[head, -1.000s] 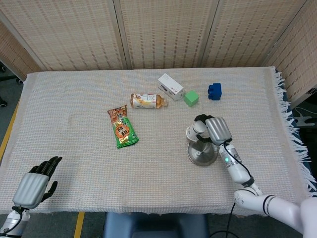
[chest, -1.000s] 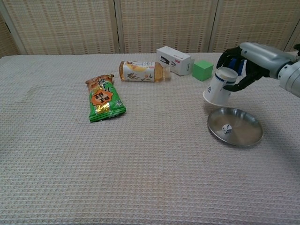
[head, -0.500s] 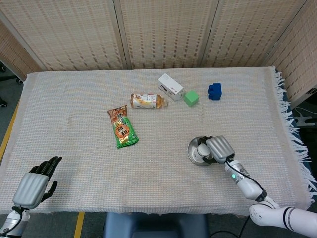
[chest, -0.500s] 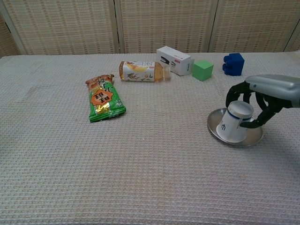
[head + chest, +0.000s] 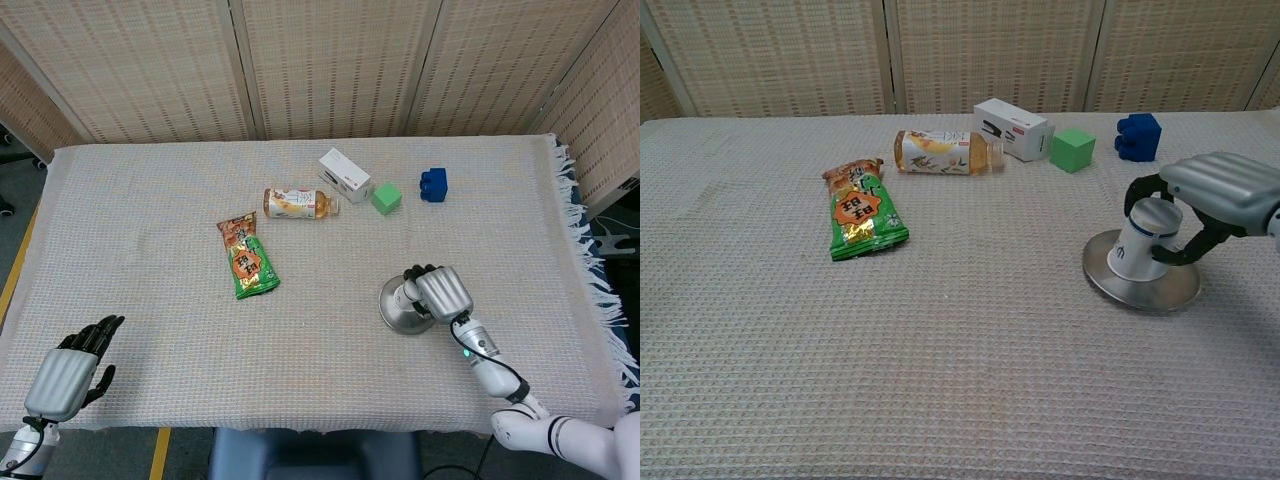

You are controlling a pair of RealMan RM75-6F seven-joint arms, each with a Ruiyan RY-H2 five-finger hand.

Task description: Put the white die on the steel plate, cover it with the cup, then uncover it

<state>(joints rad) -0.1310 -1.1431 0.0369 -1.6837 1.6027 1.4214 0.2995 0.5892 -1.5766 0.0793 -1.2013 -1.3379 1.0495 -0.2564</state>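
The white paper cup (image 5: pixel 1144 240) stands upside down on the steel plate (image 5: pixel 1118 288), near the plate's middle. My right hand (image 5: pixel 1206 200) wraps its fingers around the cup from the right side. The white die is hidden; no view shows it. From the head view the right hand (image 5: pixel 441 292) covers most of the cup (image 5: pixel 411 297), and the plate (image 5: pixel 396 313) shows beside it. My left hand (image 5: pixel 68 375) hovers with fingers apart and nothing in it at the table's near left corner.
A green snack packet (image 5: pixel 862 211) lies at mid-left. Along the far side lie a drink bottle (image 5: pixel 943 152), a white box (image 5: pixel 1012 128), a green cube (image 5: pixel 1072 150) and a blue block (image 5: pixel 1138 136). The table's fringed right edge (image 5: pixel 590 260) is close to the right arm.
The right hand brought the cup down from above the plate's far edge and set it upright, mouth down, over the die. The die was visible a second ago and is now hidden.
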